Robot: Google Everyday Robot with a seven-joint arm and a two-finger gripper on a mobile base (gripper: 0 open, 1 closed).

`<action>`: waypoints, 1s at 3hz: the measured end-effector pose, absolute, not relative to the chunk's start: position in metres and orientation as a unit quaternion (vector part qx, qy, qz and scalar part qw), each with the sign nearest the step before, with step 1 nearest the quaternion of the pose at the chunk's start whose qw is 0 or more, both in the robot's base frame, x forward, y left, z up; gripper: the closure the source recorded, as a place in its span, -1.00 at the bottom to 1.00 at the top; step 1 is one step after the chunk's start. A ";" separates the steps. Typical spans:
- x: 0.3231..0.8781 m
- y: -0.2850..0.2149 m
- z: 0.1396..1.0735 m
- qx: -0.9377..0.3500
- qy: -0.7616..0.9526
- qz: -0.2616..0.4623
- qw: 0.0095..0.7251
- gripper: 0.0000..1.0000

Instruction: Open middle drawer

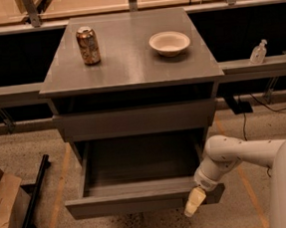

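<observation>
Gripper point(194, 203) at middle drawer point(126, 204) front — right end hidden.

On the grey cabinet top point(129, 67) stand a soda can point(88, 46), far left, and a white bowl point(169, 43), far right — well apart. A small clear bottle point(258, 52) stands on the right ledge point(278, 63); a cardboard box point(4, 218) sits near left. The gripper point(194, 201) hangs near right, low.

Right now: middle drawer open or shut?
Open. The middle drawer is pulled out, bare grey interior showing; the gripper sits at its front's right end.
</observation>
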State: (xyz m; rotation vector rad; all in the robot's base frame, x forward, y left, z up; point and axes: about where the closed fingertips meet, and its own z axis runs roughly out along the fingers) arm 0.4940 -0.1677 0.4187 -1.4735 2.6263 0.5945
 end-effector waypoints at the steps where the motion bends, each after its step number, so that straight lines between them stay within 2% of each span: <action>1: 0.494 -0.168 0.419 -0.480 0.855 0.194 0.036 -1.00; 3: 0.486 -0.157 0.422 -0.499 0.842 0.202 -0.002 -1.00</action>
